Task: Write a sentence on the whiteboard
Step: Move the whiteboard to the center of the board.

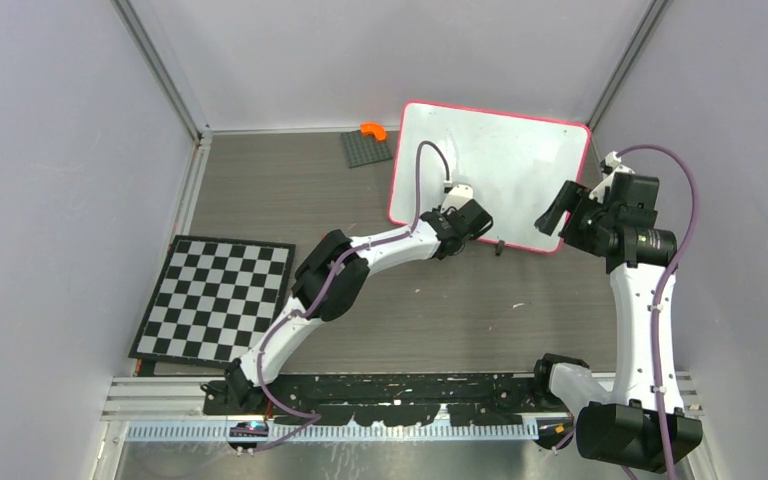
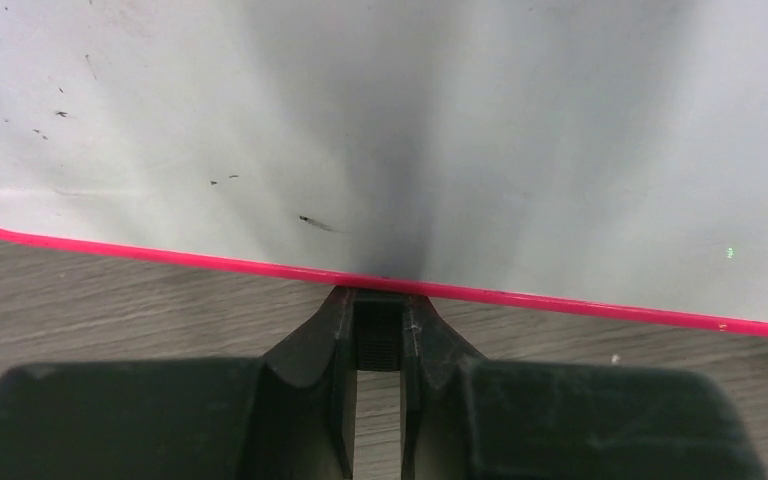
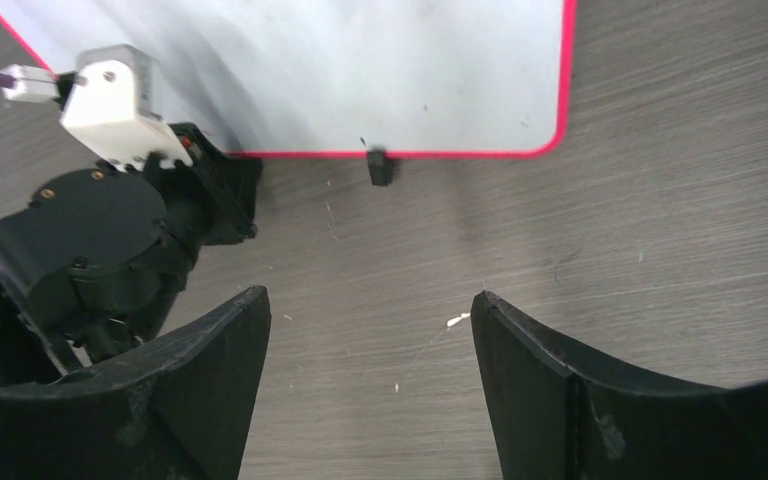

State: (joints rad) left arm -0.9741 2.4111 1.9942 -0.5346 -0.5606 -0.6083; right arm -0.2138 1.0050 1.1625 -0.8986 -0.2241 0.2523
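Seen from above, the whiteboard [image 1: 500, 165] lies flat and skewed on the table [image 1: 440, 310], its far edge near the back wall [image 1: 390, 60] and its right corner near the side wall [image 1: 740, 120]. The left gripper [image 1: 482, 228] meets the whiteboard's near rim. The right gripper [image 1: 560, 212] hovers just off its near right corner, jaws spread wide and holding nothing. A grey studded plate [image 1: 365, 148] with an orange piece [image 1: 372, 130] sits just beside the whiteboard's far left corner. A checkerboard mat [image 1: 215, 298] lies well apart from it.

In the left wrist view the jaws stand almost together, pinching what looks like a small black ribbed clip [image 2: 378, 335] at the whiteboard's pink rim. The white face beyond carries only faint dark specks, and no sentence.

In the right wrist view a second clip [image 3: 380, 166] juts from the same rim, between the left gripper and the rounded corner.

A tug on the pinched clip could swivel the whiteboard into the plate or the walls, or the small clip could slip free. No marker is in hand, so writing cannot begin. Open room lies on the whiteboard's near side, while its far and right sides are tight.
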